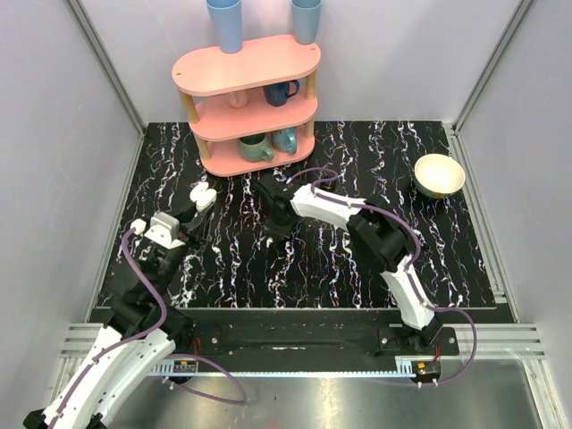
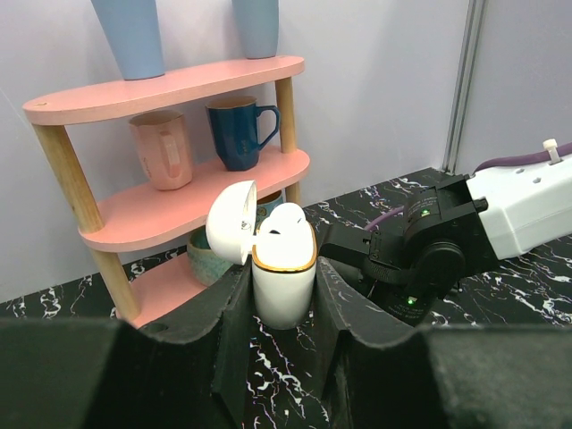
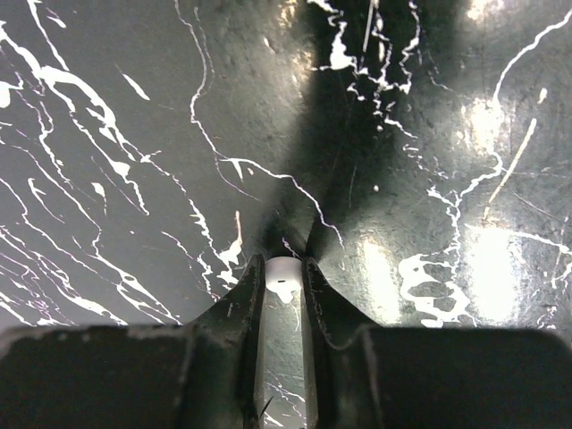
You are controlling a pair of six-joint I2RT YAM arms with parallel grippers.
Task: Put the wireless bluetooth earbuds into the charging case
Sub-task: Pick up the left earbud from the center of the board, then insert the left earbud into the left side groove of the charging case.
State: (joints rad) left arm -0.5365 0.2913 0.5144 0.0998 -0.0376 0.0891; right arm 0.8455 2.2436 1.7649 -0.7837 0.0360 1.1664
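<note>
On a black, white-veined table (image 1: 357,268), two arms are seen sharing one job. A pink three-tier shelf (image 1: 246,67) of mugs (image 2: 239,132) stands at the back and a cream bowl (image 1: 439,175) is set off to the right, well apart from the work. On the table's left side, the charging case (image 2: 284,290) is clamped upright between the closed fingers of the left gripper (image 1: 197,211). Its lid (image 2: 231,223) is swung open and back, so the gold-rimmed mouth is presented upward and toward the other arm. This pose is judged to be a steady receiving position. A rounded white form (image 2: 288,225) is seen above the rim; it is possibly one of the wireless bluetooth earbuds, already seated, though that cannot be told for certain. Near the table's middle, the right gripper (image 3: 284,299) is pointed down at the surface and closed on a tiny white earbud (image 3: 284,272), which is pinched at the very fingertips, right at the tabletop. Such a tip-pinch is thought to be chosen so that most of the piece is left free for the case's socket. The lift and the carry across to the case are not yet done.
</note>
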